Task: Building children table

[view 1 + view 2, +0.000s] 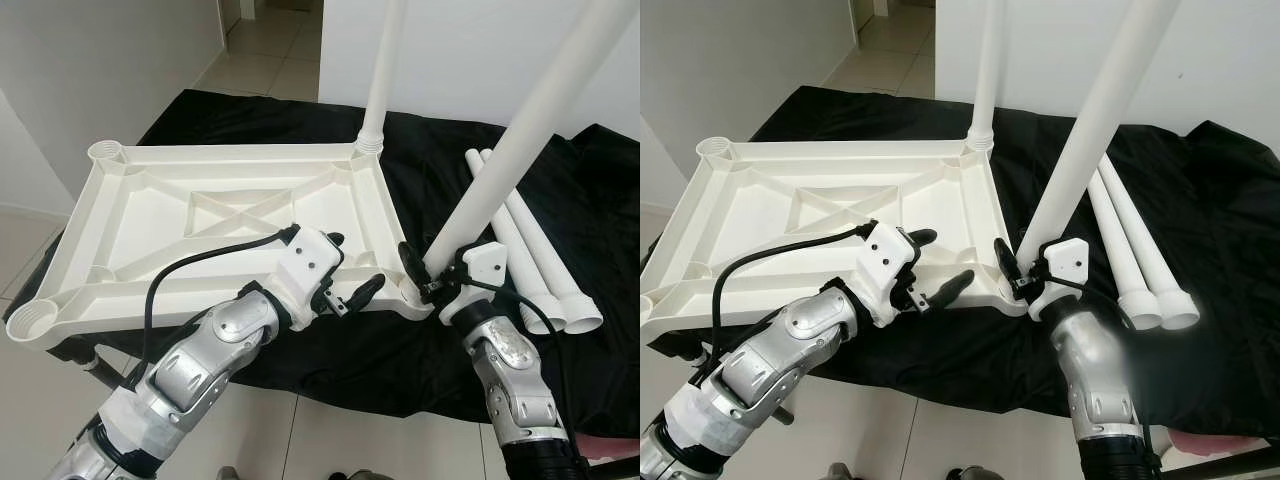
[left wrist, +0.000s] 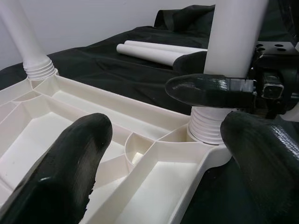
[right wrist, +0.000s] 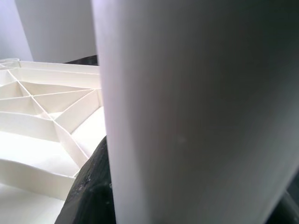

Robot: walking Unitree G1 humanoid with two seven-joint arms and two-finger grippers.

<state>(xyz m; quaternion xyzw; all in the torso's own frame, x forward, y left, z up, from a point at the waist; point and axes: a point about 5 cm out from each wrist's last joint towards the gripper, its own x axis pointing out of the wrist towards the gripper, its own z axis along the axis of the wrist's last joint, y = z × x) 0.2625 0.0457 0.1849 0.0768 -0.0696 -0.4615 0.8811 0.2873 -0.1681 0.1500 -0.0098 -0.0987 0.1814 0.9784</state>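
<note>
While the white ribbed tabletop (image 1: 210, 230) lies upside down, a leg (image 1: 520, 150) standing tilted in its corner socket is pinched by the right gripper (image 1: 425, 275), apparently; the left gripper (image 1: 352, 270) is held spread.

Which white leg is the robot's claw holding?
The near leg, standing in the corner of the tabletop closest to the robot; the right claw grips it. The far leg stands ungripped, and two spare legs lie on the black cloth.

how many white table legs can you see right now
4: one white plastic leg stands in the upturned white tabletop's far corner, one at the near corner in the right gripper, two lie on the black cloth.
</note>
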